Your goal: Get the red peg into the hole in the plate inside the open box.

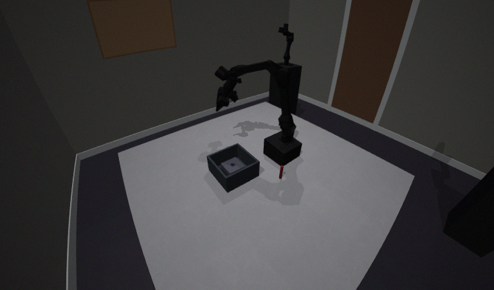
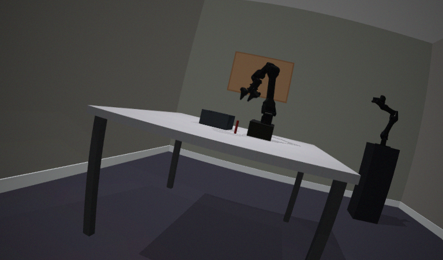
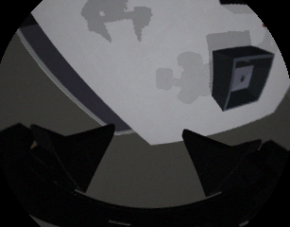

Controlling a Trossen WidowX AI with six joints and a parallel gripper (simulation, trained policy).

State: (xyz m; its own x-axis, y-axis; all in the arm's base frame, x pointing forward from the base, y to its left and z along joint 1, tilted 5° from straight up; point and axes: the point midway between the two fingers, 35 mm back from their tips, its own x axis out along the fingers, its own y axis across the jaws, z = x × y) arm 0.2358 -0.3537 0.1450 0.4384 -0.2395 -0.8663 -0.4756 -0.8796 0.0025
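Red peg [image 1: 281, 172] [image 2: 236, 127] stands upright, long axis vertical, on the white table [image 1: 255, 236] [image 2: 195, 133] [image 3: 135, 71], between open box [image 1: 243, 177] [image 2: 216, 119] [image 3: 223, 80] and arm's base; raised gripper [image 1: 226, 103] [image 2: 244, 100] [image 3: 149, 130] is spread nearly fully, holding nothing

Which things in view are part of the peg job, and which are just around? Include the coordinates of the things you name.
Part of the job:
- red peg [image 1: 281, 172] [image 2: 236, 127], upright on the table [image 1: 233, 236] [image 2: 209, 136]
- open box [image 1: 243, 177] [image 2: 216, 119] [image 3: 222, 78]
- plate with the hole [image 1: 238, 162] [image 3: 238, 80], in the box
- gripper [image 1: 226, 107] [image 2: 244, 100] [image 3: 149, 130], open, holding nothing

Just around:
- second arm [image 1: 287, 48] [image 2: 389, 125] on a dark pedestal [image 1: 295, 90] [image 2: 374, 182]
- orange-brown wall board [image 1: 132, 26] [image 2: 241, 68]
- brown door [image 1: 371, 54]
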